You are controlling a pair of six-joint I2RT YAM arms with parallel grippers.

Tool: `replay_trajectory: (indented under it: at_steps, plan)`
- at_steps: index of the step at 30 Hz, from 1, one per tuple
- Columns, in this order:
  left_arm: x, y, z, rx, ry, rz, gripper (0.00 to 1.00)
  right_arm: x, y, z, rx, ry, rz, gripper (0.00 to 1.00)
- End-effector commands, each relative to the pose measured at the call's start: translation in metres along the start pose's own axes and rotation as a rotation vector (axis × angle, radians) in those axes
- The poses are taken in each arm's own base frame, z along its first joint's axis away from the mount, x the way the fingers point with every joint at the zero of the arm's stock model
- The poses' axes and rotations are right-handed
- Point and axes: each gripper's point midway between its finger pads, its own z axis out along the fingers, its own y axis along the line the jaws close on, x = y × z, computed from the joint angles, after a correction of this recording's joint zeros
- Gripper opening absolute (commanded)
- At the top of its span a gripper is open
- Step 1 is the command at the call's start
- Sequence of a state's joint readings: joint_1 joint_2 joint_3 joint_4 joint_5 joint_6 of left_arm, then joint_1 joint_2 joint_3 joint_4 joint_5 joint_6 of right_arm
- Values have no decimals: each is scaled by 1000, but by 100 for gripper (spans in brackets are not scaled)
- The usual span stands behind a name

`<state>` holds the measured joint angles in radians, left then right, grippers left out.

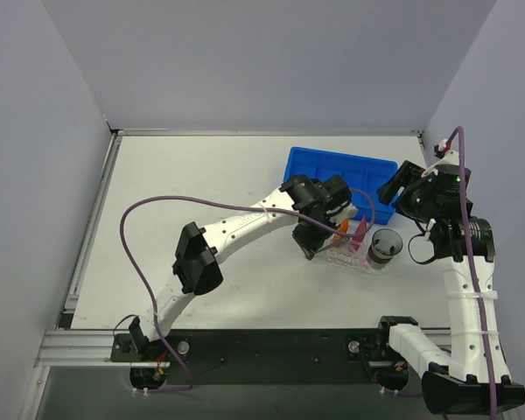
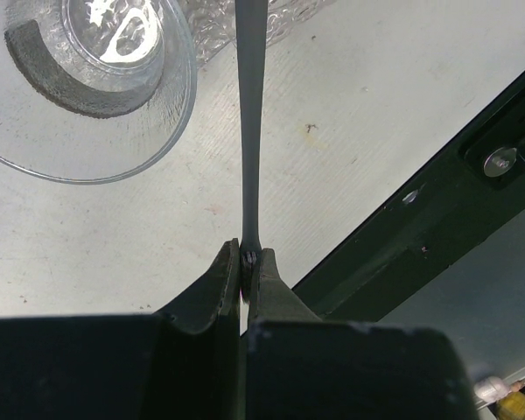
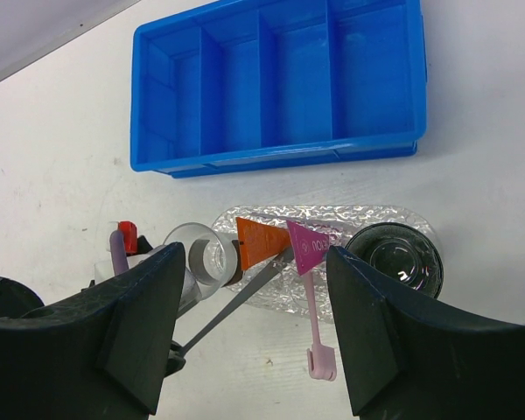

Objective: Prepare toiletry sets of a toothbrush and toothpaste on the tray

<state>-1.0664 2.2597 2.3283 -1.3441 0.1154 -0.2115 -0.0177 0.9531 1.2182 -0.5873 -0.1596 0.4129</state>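
Left wrist view: the left gripper [image 2: 248, 258] is shown with its jaws pinched shut on the very end of the toothbrush [image 2: 250, 131], a thin grey stick.
Toothbrush position: it is held above the surface [image 2: 376, 131], with its far end reaching over the tray [image 2: 284, 13]; contact with the tray cannot be told.
Right gripper [image 3: 255, 337]: the jaws are spread wide, nothing is held, and it is poised high by the tray's right end.
Toothpaste: the orange tube [image 3: 258, 241] and the magenta tube [image 3: 308, 245] are laid side by side on the tray, with the brush tip just beside them.
Pink toothbrush [image 3: 311, 319]: it is laid from the magenta tube toward the near side, its head past the tray's edge.
Neighbours: the clear cup [image 2: 171, 114] is just beside the held brush; the dark cup [image 3: 394, 258] is at the tray's other end; the blue bin [image 3: 280, 87] is behind.
Risk, grip: the brush is gripped only at its end, so it may pivot or slip in the jaws.
Risk, release: if the handle is left overhanging the edge, the brush may tip off the tray.
Risk, cup: the clear cup may be knocked by a sideways swing.
Risk, tubes: the tubes may be pushed out of place by the brush tip.
Risk, arms: both grippers are crowded at one tray, so contact between them is possible.
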Motion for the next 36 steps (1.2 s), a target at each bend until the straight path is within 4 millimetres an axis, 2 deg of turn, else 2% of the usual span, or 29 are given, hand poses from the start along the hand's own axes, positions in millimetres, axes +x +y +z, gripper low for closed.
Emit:
replay_trajectory:
  at_steps: [1, 9, 17, 29, 36]
  plan:
    - [-19, -7, -9, 18, -73, 2, 3, -4, -1, -2, 4, -30, -21, 61]
    - [-25, -7, -10, 15, -91, 1, 15, -3, -2, -2, 5, -27, -19, 61]
    - [-26, -5, -14, -2, -101, 0, 41, -4, -2, -2, 7, -31, -19, 61]
    - [-33, -3, -25, -23, -146, 4, 55, -5, -2, -4, 6, -36, -22, 62]
    - [-42, 3, -44, -60, -220, 7, 62, -6, -6, -4, 26, -43, -30, 66]
